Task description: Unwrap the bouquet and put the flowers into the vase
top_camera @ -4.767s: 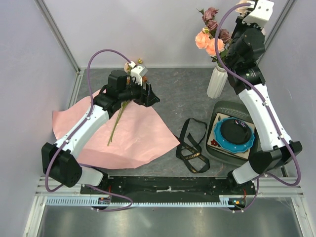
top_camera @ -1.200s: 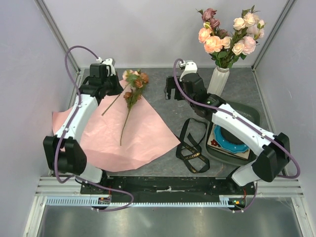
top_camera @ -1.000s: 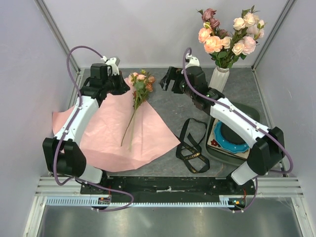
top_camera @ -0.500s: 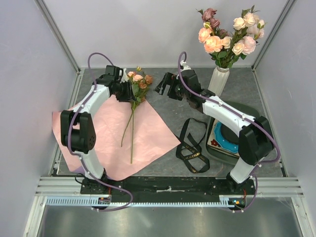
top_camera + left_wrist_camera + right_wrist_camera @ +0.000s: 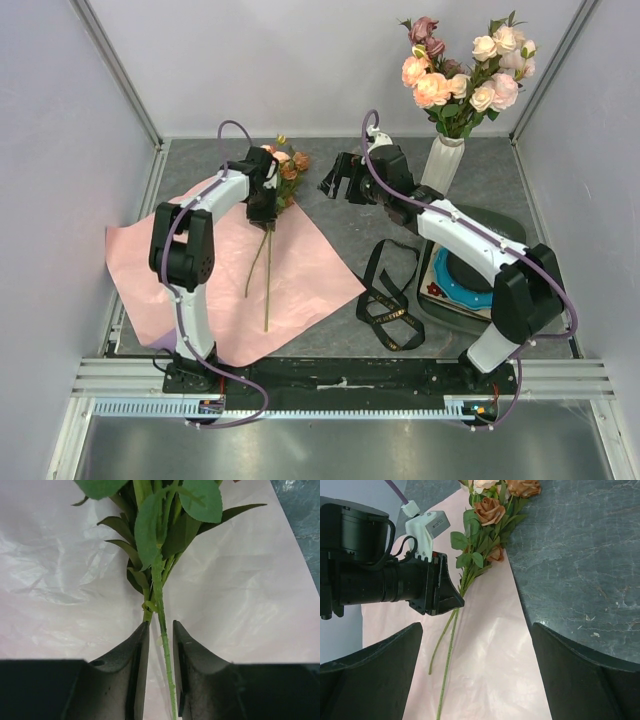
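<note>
left tool (image 5: 160,626) moved astride flowers (image 5: 148,530), jaws parted

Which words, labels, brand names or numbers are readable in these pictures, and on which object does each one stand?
Nothing can be read with certainty.
black ribbon: pale lettering runs along it, too small to read.
white card under the blue dish: a small red mark, blurred, not readable as text.
Wrist views: no text visible.
</note>
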You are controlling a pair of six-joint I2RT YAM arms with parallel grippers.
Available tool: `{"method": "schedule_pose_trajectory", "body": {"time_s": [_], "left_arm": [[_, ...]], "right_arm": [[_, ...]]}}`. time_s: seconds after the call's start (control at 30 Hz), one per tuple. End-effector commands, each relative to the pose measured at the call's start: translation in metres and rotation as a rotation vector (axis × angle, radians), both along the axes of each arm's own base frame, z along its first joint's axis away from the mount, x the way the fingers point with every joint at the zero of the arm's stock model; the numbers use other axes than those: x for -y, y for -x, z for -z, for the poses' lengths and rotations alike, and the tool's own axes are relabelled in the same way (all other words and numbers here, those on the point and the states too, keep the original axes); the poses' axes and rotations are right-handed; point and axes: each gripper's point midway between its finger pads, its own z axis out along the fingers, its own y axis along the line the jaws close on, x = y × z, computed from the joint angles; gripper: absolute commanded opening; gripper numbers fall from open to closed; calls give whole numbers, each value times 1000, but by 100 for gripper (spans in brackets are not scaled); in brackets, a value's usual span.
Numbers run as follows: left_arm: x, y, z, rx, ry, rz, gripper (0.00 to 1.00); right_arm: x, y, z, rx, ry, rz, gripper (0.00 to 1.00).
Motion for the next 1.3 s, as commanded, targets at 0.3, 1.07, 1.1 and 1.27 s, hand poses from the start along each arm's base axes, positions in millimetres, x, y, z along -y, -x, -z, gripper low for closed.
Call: {"method": "schedule_pose_trajectory", "body": {"time_s": [0.3, 1.07, 1.1, 1.27], "left_arm": [[8, -3, 17, -49, -13, 58, 20], [14, -19, -136, 407, 112, 50, 2], [15, -17, -151, 449, 131, 64, 2], [54, -1, -189, 563, 365, 226, 2]], "right_arm": [[6, 5, -8, 34, -1, 1, 98], [-31, 1, -14, 39, 20, -81, 98], [-33, 2, -18, 44, 13, -99, 98], [-39, 1, -48, 115, -13, -138, 98]]}}
